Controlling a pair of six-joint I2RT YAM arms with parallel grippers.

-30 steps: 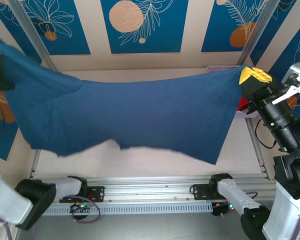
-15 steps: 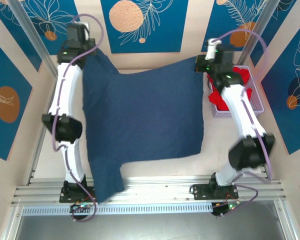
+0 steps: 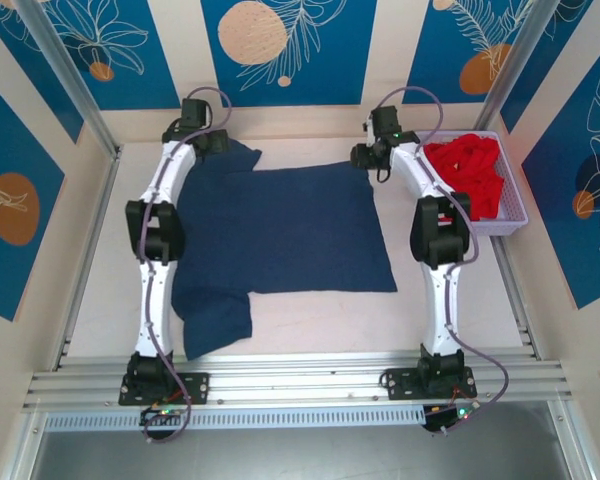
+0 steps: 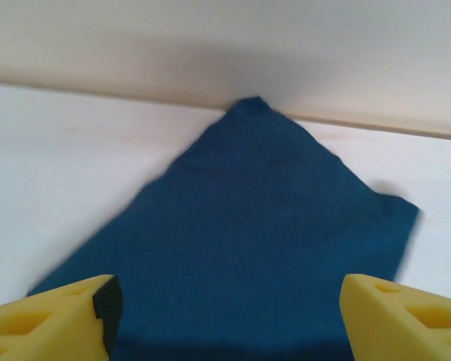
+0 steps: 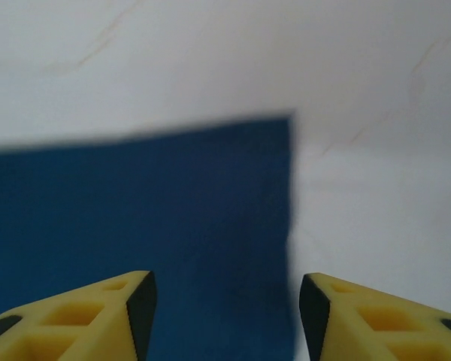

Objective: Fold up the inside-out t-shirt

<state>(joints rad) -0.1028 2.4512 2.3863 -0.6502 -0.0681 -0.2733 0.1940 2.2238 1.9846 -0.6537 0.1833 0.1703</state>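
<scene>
Right of the navy t-shirt [image 3: 280,230], lilac basket [image 3: 502,224], red garment [image 3: 468,170] inside

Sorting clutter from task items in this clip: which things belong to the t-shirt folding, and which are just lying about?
Job in hand:
- navy t-shirt, spread flat
- left pincer and right pincer, both open over its far corners

Lying about:
- red garment
- basket holding it

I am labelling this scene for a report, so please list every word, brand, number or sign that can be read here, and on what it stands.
None can be read.
The t-shirt is plain, the basket and the red garment carry no print, and the wall panels show leaves and circles, no letters.
</scene>
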